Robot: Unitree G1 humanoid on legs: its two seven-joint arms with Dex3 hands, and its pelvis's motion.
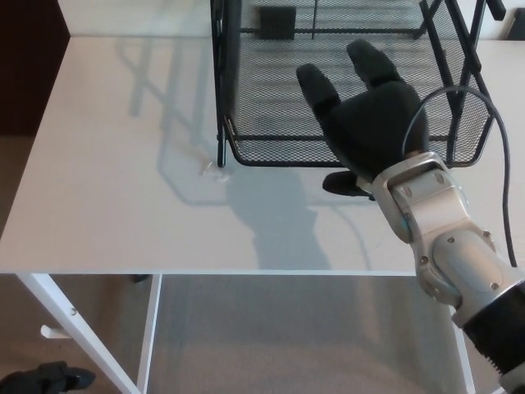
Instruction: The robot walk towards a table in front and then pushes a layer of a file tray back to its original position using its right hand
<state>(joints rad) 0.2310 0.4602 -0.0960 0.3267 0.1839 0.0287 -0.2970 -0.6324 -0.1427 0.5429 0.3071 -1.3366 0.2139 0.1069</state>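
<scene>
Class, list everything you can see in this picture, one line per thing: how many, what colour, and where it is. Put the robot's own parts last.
Table: one, white, fills most of the view, its near edge across the lower part.
File tray: one, black wire mesh in a black frame, on the table at top centre to right.
Small black block: one, at the top edge behind the tray; what it is cannot be told.
Table legs: several, white, at bottom left and bottom right under the table.
Floor: grey-beige carpet, below the table.
Cable: one, dark, looping by the wrist at right.
Right hand: one, black, fingers spread, against the tray's front.
Right forearm: one, silver, lower right.
</scene>
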